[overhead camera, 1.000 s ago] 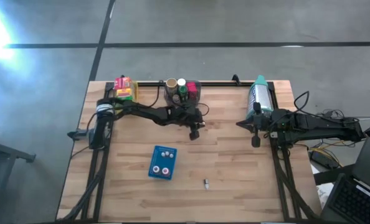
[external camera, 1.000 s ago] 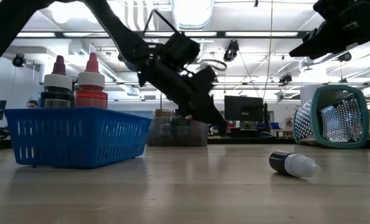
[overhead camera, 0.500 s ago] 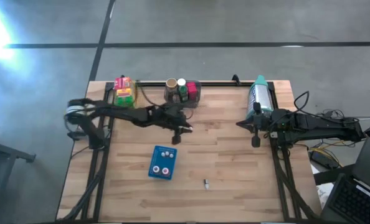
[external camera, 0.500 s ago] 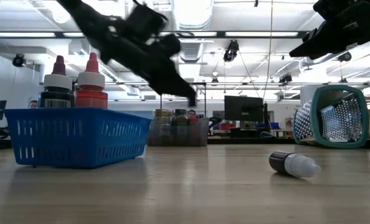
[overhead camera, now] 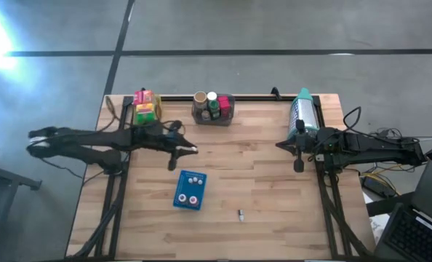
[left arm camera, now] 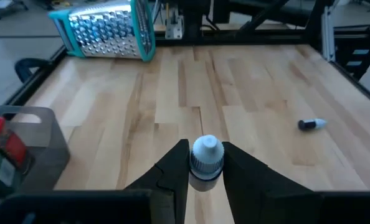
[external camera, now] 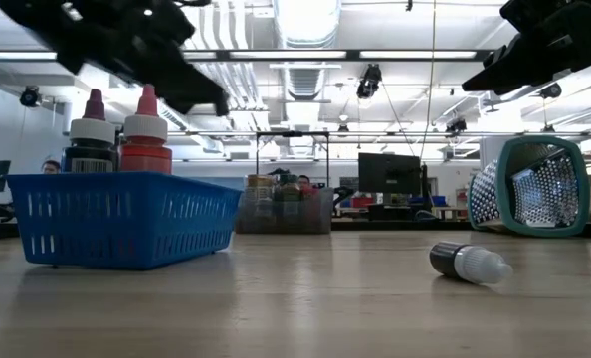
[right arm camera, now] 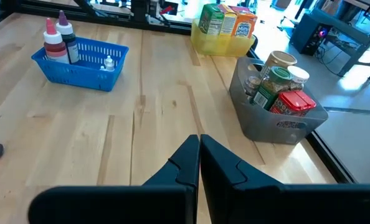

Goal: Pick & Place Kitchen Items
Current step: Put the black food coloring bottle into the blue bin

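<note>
Left gripper (overhead camera: 192, 150) now back beside blue basket (overhead camera: 190, 190), jaws pinching small bottle (left arm camera: 206, 160); wood table (overhead camera: 267, 189).

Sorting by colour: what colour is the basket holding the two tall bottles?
Blue plastic mesh basket, clearest in the low view.

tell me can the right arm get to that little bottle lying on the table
Probably yes. The small bottle lies alone on bare wood, nothing around it. The right gripper hangs shut and empty, apart from the bottle, with open table between; it would need to open first.
</note>
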Motion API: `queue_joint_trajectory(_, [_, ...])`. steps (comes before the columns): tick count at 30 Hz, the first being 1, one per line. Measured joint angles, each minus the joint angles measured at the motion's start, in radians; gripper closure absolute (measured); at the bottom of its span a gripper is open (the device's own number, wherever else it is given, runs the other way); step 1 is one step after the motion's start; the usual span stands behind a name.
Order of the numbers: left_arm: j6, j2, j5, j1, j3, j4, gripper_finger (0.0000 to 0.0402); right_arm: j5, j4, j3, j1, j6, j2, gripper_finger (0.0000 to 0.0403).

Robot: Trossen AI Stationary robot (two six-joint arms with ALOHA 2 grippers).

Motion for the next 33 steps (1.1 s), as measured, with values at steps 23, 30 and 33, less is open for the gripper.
queue_joint_trajectory(23, [0.104,-0.228,0.154,-0.006,-0.067,-0.265,0.0314,0.000,0.000,0.000,0.000,-0.001,0.000,0.0394])
queue_joint_trajectory(30, [0.180,-0.227,0.183,-0.048,-0.067,-0.257,0.0314,0.000,0.000,0.000,0.000,-0.001,0.000,0.0394])
queue_joint_trajectory(33, [0.207,-0.227,0.197,-0.074,-0.067,-0.257,0.0314,0.000,0.000,0.000,0.000,-0.005,0.000,0.0394])
